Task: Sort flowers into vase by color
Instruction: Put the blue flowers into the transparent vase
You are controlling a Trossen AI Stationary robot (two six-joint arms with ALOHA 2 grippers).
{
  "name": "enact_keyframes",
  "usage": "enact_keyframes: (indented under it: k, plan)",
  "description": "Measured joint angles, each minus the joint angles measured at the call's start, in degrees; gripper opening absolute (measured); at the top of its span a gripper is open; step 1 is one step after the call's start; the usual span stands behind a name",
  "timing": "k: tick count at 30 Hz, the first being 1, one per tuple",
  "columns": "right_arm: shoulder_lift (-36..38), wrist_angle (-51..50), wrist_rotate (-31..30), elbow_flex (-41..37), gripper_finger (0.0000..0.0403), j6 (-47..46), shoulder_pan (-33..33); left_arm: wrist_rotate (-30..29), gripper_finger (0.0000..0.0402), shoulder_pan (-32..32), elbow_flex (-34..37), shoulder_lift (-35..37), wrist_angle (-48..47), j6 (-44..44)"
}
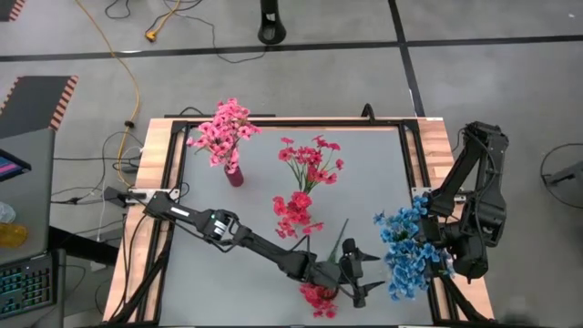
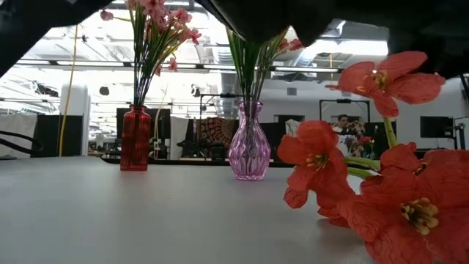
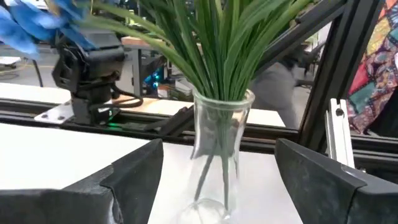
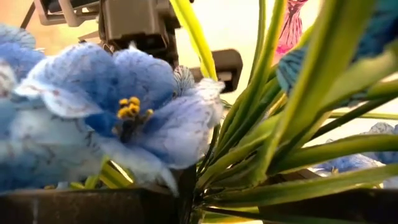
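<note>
The left gripper (image 1: 364, 276) is held open, its fingers (image 3: 134, 177) spread toward the clear vase (image 3: 219, 155) of blue flowers (image 1: 408, 248) just ahead. A red sprig (image 1: 319, 298) lies beside it, apparently awaiting sorting. Beyond, the right gripper (image 1: 435, 255) is buried among blue blossoms; it is part closed, but whether it grips their stems cannot be told.

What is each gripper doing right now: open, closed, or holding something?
Left gripper: open, empty, facing the clear vase.
Right gripper: behind the blue flowers; part closed; whether it grips their stems cannot be told.
</note>
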State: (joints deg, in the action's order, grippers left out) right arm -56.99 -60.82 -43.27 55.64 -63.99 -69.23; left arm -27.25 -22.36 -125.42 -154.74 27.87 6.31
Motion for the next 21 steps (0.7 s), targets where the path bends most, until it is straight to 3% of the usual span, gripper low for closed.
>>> enact_keyframes:
  k: [8, 21]
  plan:
    - [0.0, -0.02, -0.02, 0.0, 0.0162, 0.0, 0.0, 1.41, 0.0297, 0.78, -9.34, -6.59, -0.26, -2.65]
    - [0.0, -0.15, -0.07, 0.0, 0.0162, 0.02, 0.0, 4.78, 0.0297, 2.59, -9.25, -7.58, 3.71, -0.18]
